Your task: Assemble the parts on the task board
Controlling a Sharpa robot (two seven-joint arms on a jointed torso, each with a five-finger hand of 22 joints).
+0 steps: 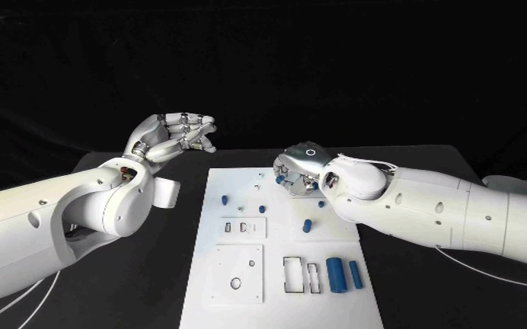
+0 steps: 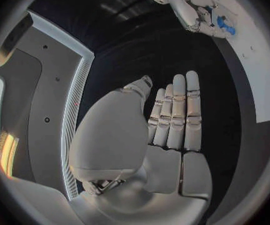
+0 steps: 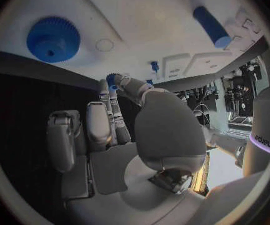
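- I see the task board point(image 1: 236, 222) lying in the middle of the black worktop point(image 1: 439, 283), between my two arms.
- My left hand point(image 1: 174, 135) is raised above the worktop, just off the board's far left corner. In the left wrist view its fingers point(image 2: 179, 115) lie straight and side by side, palm bare, holding nothing.
- My right hand point(image 1: 298, 167) hangs over the far right part of the board, knuckles up. A small blue part point(image 3: 112, 80) sits pinched between the thumb and a fingertip in the right wrist view.
- A blue gear point(image 3: 53, 39) lies flat on the board near that hand.
- A blue peg point(image 1: 308, 225) lies on the board just beside my right forearm.
- Two blue cylinders point(image 1: 345, 275) lie side by side at the board's near right edge, next to two empty rectangular slots point(image 1: 301, 275).
- Small blue pegs point(image 1: 225, 199) stand upright on the board's left-centre area, near two square plates point(image 1: 241, 228).
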